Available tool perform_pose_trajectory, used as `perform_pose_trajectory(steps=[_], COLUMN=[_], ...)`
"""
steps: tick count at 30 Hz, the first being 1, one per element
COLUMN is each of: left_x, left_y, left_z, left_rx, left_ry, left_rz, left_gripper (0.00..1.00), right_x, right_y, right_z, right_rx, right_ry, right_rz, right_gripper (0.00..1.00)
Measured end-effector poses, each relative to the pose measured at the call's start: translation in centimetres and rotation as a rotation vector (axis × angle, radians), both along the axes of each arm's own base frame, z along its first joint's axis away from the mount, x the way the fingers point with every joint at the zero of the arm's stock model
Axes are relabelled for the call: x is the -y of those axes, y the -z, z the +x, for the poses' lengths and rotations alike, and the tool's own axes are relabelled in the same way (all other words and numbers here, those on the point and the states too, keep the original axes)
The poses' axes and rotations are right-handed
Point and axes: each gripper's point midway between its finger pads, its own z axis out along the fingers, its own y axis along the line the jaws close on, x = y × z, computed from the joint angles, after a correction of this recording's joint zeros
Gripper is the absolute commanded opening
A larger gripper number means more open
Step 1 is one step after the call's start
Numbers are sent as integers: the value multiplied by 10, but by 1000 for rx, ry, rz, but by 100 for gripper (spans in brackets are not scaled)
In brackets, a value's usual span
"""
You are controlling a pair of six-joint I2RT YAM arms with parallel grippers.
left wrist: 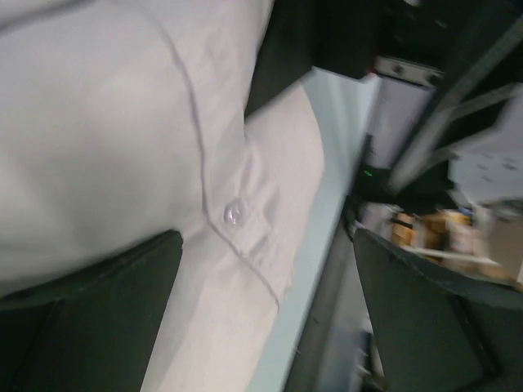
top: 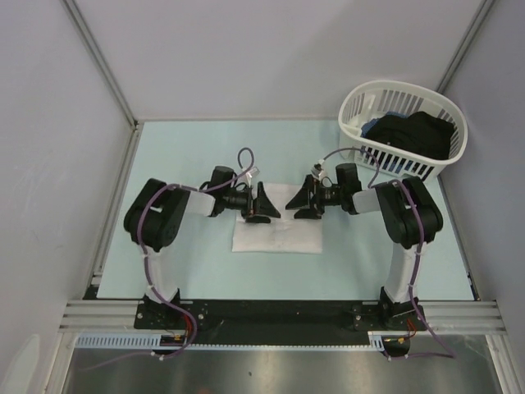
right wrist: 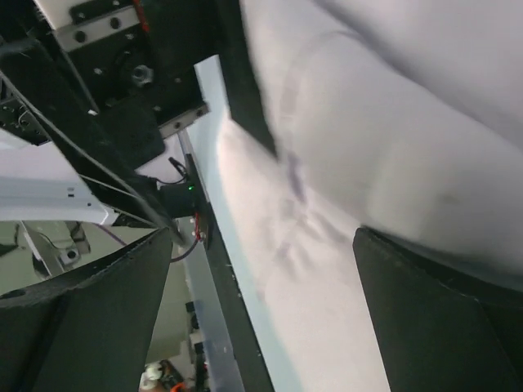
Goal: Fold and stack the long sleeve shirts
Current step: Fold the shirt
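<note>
Left claw [top: 264, 207] and right claw [top: 297, 203] are both gaping wide, gripping nothing, hanging over the middle of the folded white shirt [top: 277, 238] lying centrally on the bench [top: 205, 148], nearer its front edge

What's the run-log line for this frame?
left gripper: open, over white shirt | right gripper: open, over white shirt | white shirt: folded on table centre | basket: dark clothes inside

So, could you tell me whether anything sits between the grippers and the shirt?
Nothing visible does. The left gripper and right gripper hang open over the middle of the shirt; the basket stands apart.
</note>
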Motion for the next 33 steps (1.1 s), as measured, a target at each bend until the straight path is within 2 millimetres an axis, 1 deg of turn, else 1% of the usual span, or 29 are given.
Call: perform_pose_trajectory(steps=[1,2,3,5,8,10,12,14,16,19,20,21,22,23,25,27,29,30,31,33], left_x=[-3,-6,-10,-20,-45,-65,-77,-82,-72,-44,-32,-22,-15,-7,-2,-6,-18,-23,-27,-34], left_y=[15,16,14,14,15,15,11,2,-15,-44,-56,-63,-67,-69,-57,-29,6,14,12,10], left_z=[4,5,8,13,10,7,4,3,1,9,15,21,27,38,58,74,81,82,85,90], left_rx=[-68,-126,-150,-175,-214,-204,-181,-126,-61,49,90,120,140,147,115,28,-97,-156,-182,-184], left_ry=[-27,-32,-48,-86,-135,-172,-184,-173,-125,-42,-17,-4,2,0,-32,-88,-155,-167,-174,-195], left_rz=[1,-34,-53,-64,-66,-43,-19,-6,-5,-28,-43,-53,-61,-68,-64,-46,-13,-26,-45,-48], left_gripper=[99,100,100,99,99,100,99,99,100,99,99,99,99,99,99,99,99,99,100,99], right_x=[5,10,15,27,50,63,71,72,66,46,37,31,23,16,10,8,13,17,20,23], right_y=[16,26,25,24,27,26,22,15,1,-24,-33,-37,-41,-42,-36,-21,2,15,27,27], right_z=[3,3,6,17,30,32,31,29,27,30,33,36,39,44,53,67,75,76,73,74], right_rx=[-41,-85,-105,-81,-61,-44,-38,-36,-21,25,51,67,88,107,123,133,109,89,60,53], right_ry=[15,21,13,33,56,54,52,47,35,16,6,0,-13,-28,-42,-52,-52,-50,-57,-76], right_rz=[-12,-6,16,9,-30,-60,-88,-98,-93,-63,-49,-41,-32,-26,-33,-48,-74,-92,-103,-84], right_gripper=[100,100,100,100,100,100,100,100,100,100,100,100,100,100,100,100,100,100,100,100])
